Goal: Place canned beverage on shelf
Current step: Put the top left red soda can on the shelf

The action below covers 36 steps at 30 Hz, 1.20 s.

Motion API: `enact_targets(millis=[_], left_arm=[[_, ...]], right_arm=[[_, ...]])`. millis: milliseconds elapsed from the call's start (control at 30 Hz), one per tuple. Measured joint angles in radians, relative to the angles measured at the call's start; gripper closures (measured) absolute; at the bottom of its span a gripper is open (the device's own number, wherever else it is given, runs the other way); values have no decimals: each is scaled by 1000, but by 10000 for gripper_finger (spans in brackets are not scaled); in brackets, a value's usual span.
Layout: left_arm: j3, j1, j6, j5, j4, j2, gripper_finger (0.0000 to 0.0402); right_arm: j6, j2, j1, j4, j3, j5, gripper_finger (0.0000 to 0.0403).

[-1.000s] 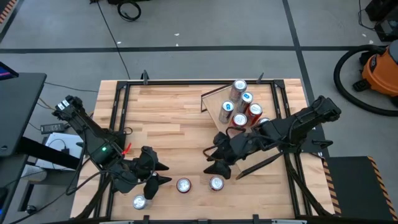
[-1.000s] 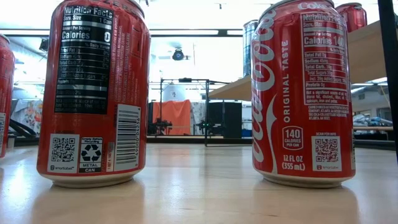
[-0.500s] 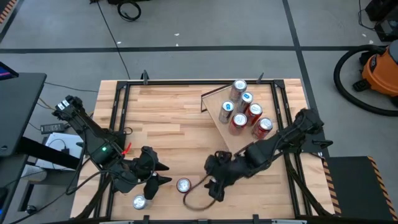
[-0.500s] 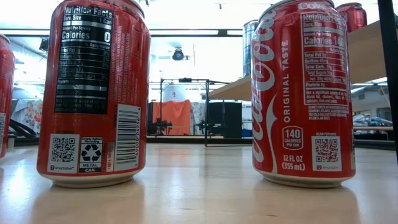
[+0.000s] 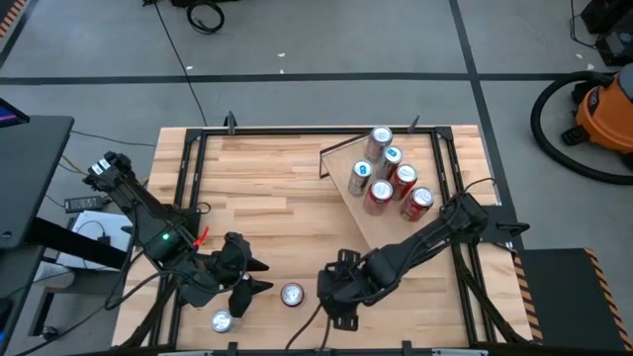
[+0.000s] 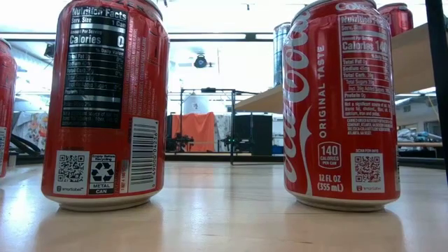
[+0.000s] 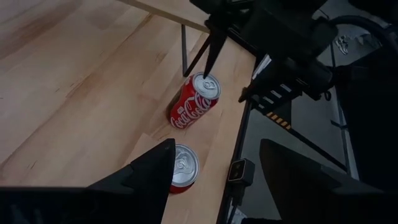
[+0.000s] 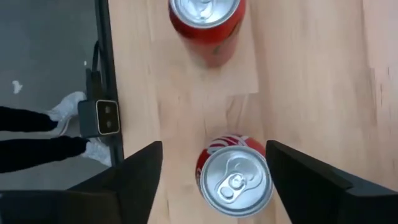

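Three red cans stand upright on the tabletop near its front edge. My right gripper (image 8: 214, 146) hangs open over the rightmost can (image 8: 235, 180), pointing steeply down, one finger on either side of it with gaps showing; in the high view my right gripper (image 5: 341, 294) hides this can. The middle can (image 5: 292, 295) stands just left of it. My left gripper (image 5: 247, 280) waits open beside the third can (image 5: 221, 321). The shelf (image 5: 368, 225), a light plank, stands raised at the back right and carries several cans (image 5: 393, 178).
Black frame rails (image 5: 188, 198) run along the table's sides and back. A black shelf leg (image 7: 185, 50) stands just behind the rightmost can (image 7: 194, 102). In the low view two cans (image 6: 105, 105) (image 6: 343, 105) fill the foreground. A person's legs (image 8: 37, 146) show beyond the table's edge.
My right gripper has moved from beside the shelf toward the table's near edge and leftward, sinking and tipping from a shallow slant to point steeply down. It now covers the rightmost front can in the high view. The cans have not moved.
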Motion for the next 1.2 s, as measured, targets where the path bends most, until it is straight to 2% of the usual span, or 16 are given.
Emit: enact_targets(millis=[233,367,500,667,800,933,1200], left_arm=[[0,-4,-6,1,-3,14,157],[0,-15,-18,80,-43,14,157],[0,-20,-138,154,-189,15,157],[-4,-44,-263,229,-393,26,157],[-5,-45,-182,227,-425,45,156],[-5,-39,-42,278,-428,80,141],[-5,-13,151,326,-436,147,47]], right_arm=[[-1,-9,-2,-1,-1,16,50],[22,-9,-2,-8,-1,23,35],[79,-20,-2,-134,16,42,34],[118,-57,-2,-232,34,146,34],[145,-96,-1,-242,35,204,35],[158,-129,7,-262,35,232,35],[198,-160,20,-269,35,261,35]])
